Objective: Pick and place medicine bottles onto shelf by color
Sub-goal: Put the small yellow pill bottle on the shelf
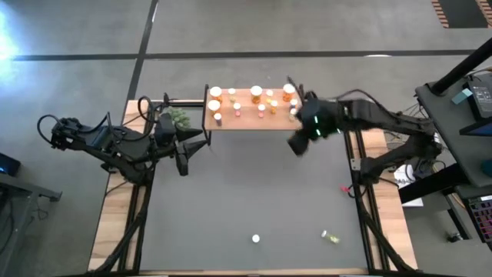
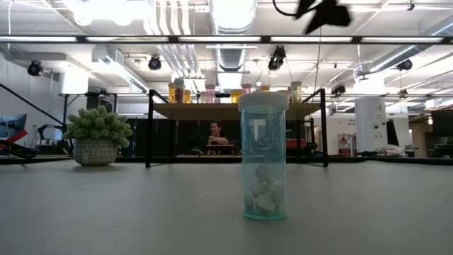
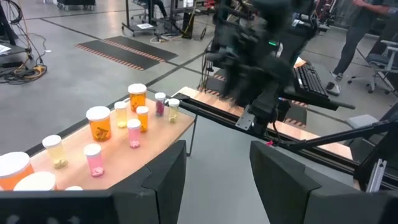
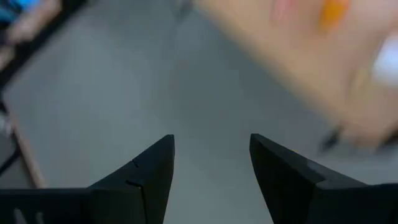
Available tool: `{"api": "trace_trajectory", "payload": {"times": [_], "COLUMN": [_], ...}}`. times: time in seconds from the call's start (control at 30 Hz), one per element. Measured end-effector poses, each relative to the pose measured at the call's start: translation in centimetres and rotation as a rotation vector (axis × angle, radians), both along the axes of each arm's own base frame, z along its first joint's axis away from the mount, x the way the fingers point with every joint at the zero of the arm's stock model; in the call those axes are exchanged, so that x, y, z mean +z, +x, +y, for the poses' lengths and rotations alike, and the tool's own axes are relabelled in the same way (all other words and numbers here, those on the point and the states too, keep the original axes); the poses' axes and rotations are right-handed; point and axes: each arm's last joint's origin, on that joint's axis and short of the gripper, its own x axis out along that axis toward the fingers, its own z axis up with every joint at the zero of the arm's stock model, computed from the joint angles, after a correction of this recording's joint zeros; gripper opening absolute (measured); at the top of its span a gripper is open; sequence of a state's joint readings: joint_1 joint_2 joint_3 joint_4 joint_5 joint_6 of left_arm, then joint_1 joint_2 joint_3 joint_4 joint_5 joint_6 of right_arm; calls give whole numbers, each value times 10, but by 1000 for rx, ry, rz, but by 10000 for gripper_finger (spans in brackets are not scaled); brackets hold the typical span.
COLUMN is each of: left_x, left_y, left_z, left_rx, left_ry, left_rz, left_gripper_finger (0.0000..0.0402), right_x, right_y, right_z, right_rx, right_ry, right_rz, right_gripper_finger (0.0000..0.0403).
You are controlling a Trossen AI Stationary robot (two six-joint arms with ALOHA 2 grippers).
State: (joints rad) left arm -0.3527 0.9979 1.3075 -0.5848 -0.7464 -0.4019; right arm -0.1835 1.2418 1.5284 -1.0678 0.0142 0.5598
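Observation:
The light-wood shelf stands at the far edge of the mat with several white-capped orange, pink and yellow bottles upright on its top. A pale bottle with a white cap stands upright on the mat near the front edge. A yellow-green bottle lies on its side to its right. My left gripper hovers open off the shelf's left end, holding nothing. My right gripper is open and empty, in the air just in front of the shelf's right end.
A green spiky plant in a pot stands left of the shelf, close to my left gripper. The dark grey mat lies bare between the shelf and the two loose bottles. People and workshop gear show beyond the table.

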Motion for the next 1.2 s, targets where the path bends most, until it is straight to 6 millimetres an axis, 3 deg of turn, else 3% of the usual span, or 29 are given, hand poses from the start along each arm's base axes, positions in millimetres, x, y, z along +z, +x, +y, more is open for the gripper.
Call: {"api": "trace_trajectory", "payload": {"times": [0.23, 0.5, 0.73, 0.93, 1.2], "left_x": [1, 2, 1, 0, -2], "left_y": [-2, -3, -1, 1, 4], "left_z": [1, 1, 0, -1, -5], "left_rx": [-10, -28, -31, -9, -101], "left_ry": [34, 106, 96, -44, -206], "left_rz": [10, 39, 39, -14, -43], "left_gripper_finger": [162, 162, 162, 162, 162], "right_x": [-18, -49, -74, -93, -134], "right_y": [-22, -22, -11, -14, -25], "right_z": [83, 160, 192, 218, 252], "right_rx": [-20, 62, 85, 187, 260], "right_ry": [206, 182, 273, 208, 117], "right_rz": [305, 518, 677, 743, 841], "right_gripper_finger": [198, 199, 199, 199, 199]}}
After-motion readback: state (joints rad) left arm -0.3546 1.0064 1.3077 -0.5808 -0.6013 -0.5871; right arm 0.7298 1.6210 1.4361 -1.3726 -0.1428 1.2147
